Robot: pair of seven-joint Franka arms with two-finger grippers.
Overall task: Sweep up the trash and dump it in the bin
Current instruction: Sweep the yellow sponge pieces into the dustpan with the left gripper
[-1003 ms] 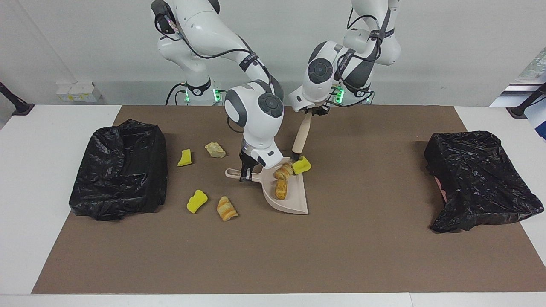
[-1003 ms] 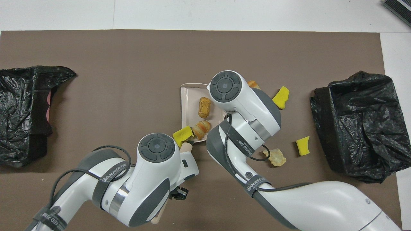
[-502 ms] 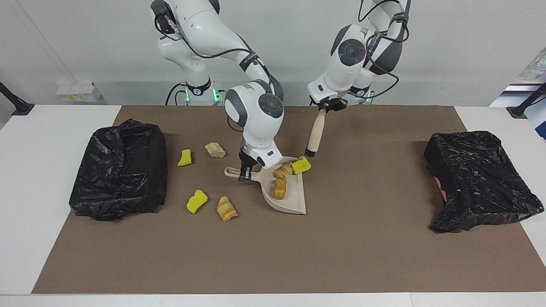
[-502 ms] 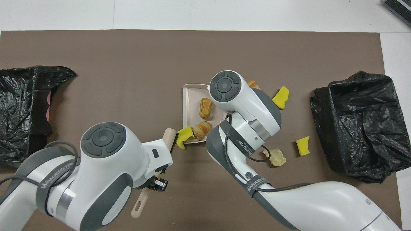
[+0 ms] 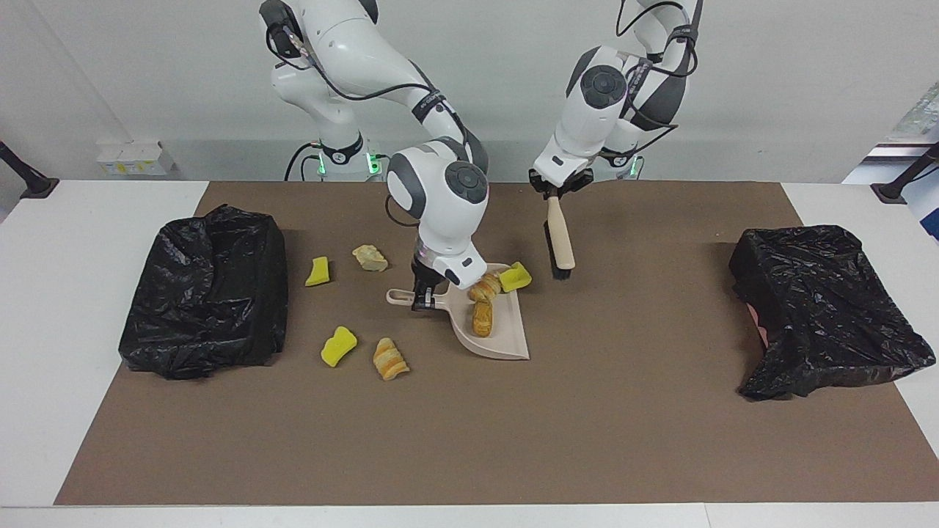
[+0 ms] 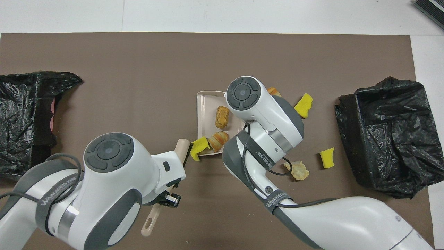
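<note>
Trash: seven pieces on the brown mat [image 5: 469, 440]. Two pastry lumps [image 5: 482, 317] lie in the beige dustpan [image 5: 506, 341]. A yellow sponge chunk [image 5: 515, 276] sits at the dustpan's edge nearest the robots, seemingly half on the rim, though contact is hard to read. Four loose pieces lie on the mat between the dustpan and the black-bagged bin [image 5: 205, 290] at the right arm's end: a yellow chunk [image 5: 318, 271] and a pale crusty lump [image 5: 370, 257] nearer the robots, another yellow chunk [image 5: 338, 345] and a striped croissant-like piece [image 5: 389, 358] farther out.

The right gripper [image 5: 421, 299] is clamped on the dustpan's handle [image 5: 402, 296], and the pan is held a little above the mat. The left gripper [image 5: 554, 192] is closed on the handle end of a hand brush [image 5: 560, 246], which hangs raised over the mat just beside the yellow chunk at the pan, bristles toward it, not touching.

A second black-bagged bin [image 5: 821, 308] sits at the left arm's end, well apart from everything.
</note>
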